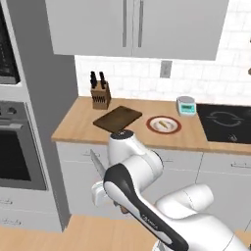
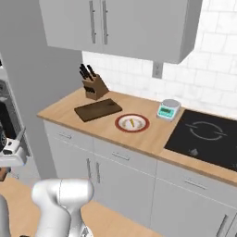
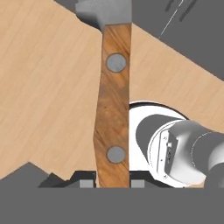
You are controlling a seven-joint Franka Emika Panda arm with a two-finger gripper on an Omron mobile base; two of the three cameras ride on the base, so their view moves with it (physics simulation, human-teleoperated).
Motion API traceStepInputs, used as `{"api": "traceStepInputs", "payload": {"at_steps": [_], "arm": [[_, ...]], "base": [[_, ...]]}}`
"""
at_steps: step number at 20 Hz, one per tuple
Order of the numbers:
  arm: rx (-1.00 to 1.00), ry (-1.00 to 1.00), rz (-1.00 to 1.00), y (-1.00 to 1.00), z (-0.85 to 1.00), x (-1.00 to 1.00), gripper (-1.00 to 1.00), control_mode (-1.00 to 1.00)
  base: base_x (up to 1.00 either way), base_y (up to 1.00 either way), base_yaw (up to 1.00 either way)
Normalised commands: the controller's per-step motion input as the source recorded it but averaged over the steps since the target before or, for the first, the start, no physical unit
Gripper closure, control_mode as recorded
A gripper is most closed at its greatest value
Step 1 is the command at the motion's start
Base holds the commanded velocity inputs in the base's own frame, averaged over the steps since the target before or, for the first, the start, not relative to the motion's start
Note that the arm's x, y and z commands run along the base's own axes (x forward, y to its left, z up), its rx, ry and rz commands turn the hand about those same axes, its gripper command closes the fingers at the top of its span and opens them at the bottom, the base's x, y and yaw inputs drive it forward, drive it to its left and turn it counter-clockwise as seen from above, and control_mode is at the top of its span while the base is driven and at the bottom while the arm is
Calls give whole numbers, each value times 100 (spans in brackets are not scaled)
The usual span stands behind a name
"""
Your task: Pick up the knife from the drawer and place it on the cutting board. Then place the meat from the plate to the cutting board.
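Observation:
My gripper [image 3: 113,183] is shut on the knife [image 3: 114,105], with its brown riveted handle running up between the fingertips. In the left base view the gripper [image 1: 104,183] hangs in front of the cabinets below counter height, and the grey blade [image 1: 97,164] sticks up out of it. The gripper [image 2: 13,151] sits at the far left edge of the right base view. The dark cutting board [image 1: 117,119] [image 2: 98,109] lies bare on the counter. To its right, the red-rimmed plate [image 1: 163,124] [image 2: 132,123] holds the meat [image 2: 132,122]. The drawer fronts [image 2: 67,135] under the counter look closed.
A knife block [image 1: 100,95] [image 2: 95,87] stands behind the board, against the white tiled wall. A small kitchen scale [image 1: 186,105] [image 2: 167,109] and a black cooktop [image 1: 225,122] [image 2: 203,136] lie right of the plate. An oven [image 1: 14,147] is on the left, and wall cabinets hang overhead.

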Motion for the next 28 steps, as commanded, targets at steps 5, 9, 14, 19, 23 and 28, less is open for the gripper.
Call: {"api": "traceStepInputs", "payload": {"at_steps": [5, 9, 14, 19, 23, 28], "arm": [[0, 0, 0, 0, 0, 0, 100, 100], [0, 0, 0, 0, 0, 0, 100, 100], [0, 0, 0, 0, 0, 0, 100, 100], [0, 0, 0, 0, 0, 0, 100, 100], [0, 0, 0, 0, 0, 0, 100, 100], [0, 0, 0, 0, 0, 0, 100, 100]], "base": [[57, 26, -58], [53, 10, -54], [30, 71, -38], [5, 79, -20], [49, 21, -12], [36, 16, -3]]}}
